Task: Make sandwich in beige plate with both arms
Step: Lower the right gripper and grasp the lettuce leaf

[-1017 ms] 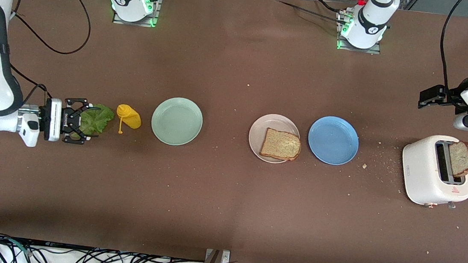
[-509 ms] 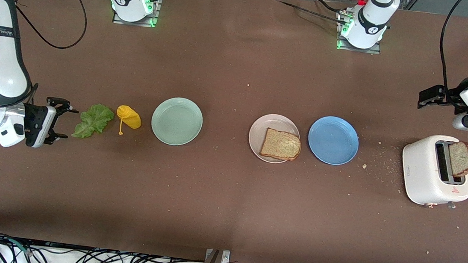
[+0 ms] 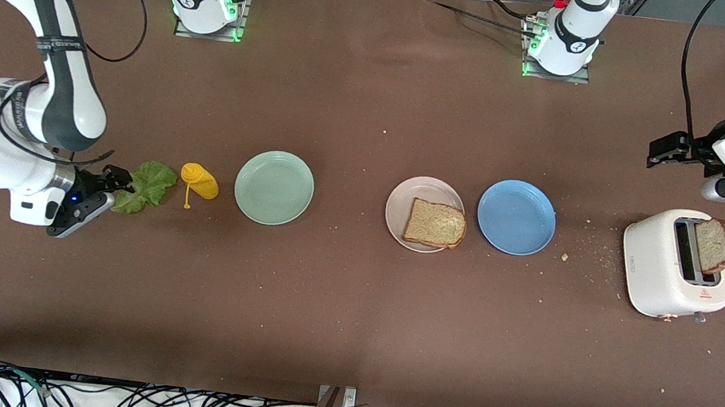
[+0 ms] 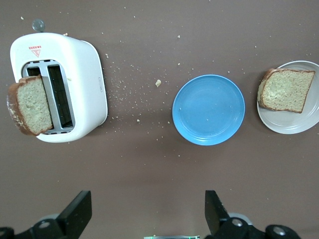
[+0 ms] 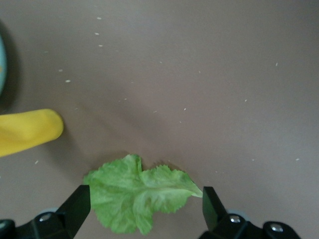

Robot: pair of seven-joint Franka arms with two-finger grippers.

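since the earlier frame, right gripper [image 3: 113, 183] has tilted back toward the lettuce leaf [image 3: 146, 187], fingers spread wide, gripping nothing. left gripper [image 4: 144, 216] waits, spread, above the toaster [image 3: 672, 263]. one bread slice [image 3: 435, 224] lies on the beige plate [image 3: 413, 195].

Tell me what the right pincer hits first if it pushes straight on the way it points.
Most likely the ruffled green lettuce leaf: the right pincer is open and the leaf lies between its fingers on the brown table. How high the pincer sits above the leaf is unclear.
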